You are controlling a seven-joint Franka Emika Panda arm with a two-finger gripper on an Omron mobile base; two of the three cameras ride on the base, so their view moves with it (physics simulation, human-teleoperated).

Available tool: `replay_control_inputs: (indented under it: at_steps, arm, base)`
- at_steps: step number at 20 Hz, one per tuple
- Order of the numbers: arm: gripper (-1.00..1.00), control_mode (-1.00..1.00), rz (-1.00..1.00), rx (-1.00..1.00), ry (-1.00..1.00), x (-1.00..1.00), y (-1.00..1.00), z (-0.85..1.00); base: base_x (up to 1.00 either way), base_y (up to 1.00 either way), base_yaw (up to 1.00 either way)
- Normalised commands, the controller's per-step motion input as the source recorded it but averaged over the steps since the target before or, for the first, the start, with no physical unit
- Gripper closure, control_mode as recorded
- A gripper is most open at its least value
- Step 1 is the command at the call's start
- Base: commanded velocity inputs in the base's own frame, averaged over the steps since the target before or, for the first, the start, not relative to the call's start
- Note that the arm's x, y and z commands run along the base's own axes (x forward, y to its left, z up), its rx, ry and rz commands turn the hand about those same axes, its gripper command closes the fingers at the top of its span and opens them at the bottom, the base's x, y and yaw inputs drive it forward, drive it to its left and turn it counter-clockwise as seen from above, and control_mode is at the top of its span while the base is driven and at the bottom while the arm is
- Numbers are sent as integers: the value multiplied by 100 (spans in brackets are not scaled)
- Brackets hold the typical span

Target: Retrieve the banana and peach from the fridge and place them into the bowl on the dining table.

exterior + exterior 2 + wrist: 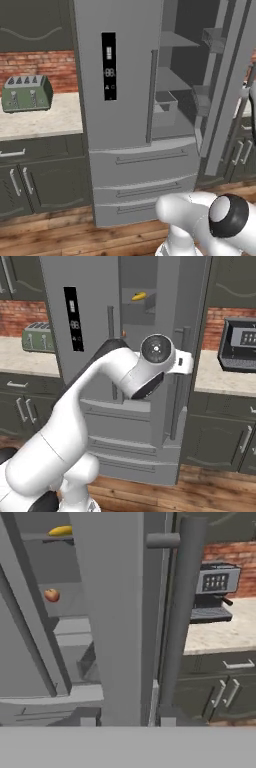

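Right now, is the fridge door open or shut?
Open. The right door of the fridge stands swung out, showing shelves, the banana and the peach.

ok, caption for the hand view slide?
Hand camera beside the open fridge door's bar handle, with the banana on an upper shelf and the peach on the shelf below.

A green four-slot toaster [26, 93] sits on the pale stone counter [42, 120] against the red brick wall [42, 67]. Dark cabinets [37, 175] with bar handles stand below. A grey coffee machine [240, 346] rests on the opposite counter. The floor [60, 237] is wood plank.
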Motion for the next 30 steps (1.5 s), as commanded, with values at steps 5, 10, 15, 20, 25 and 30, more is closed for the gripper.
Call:
replay_control_inputs:
  at_steps: [5, 10, 15, 20, 25, 30]
  arm:
    - [-100, -100, 1, -37, 23, -45, 98, 17]
    - [-100, -100, 0, -47, 33, 2, 100, 0]
    - [-100, -100, 0, -47, 36, 22, 99, 0]
    - [-100, -100, 0, -37, 24, 44, 52, -4]
    - [-100, -100, 0, -24, 19, 66, -15, -19]
    - [-100, -100, 0, -5, 6, 57, -76, -23]
  base:
    - [0, 0, 0]
    - [0, 0, 0]
    - [0, 0, 0]
    - [0, 0, 0]
    - [0, 0, 0]
    - [0, 0, 0]
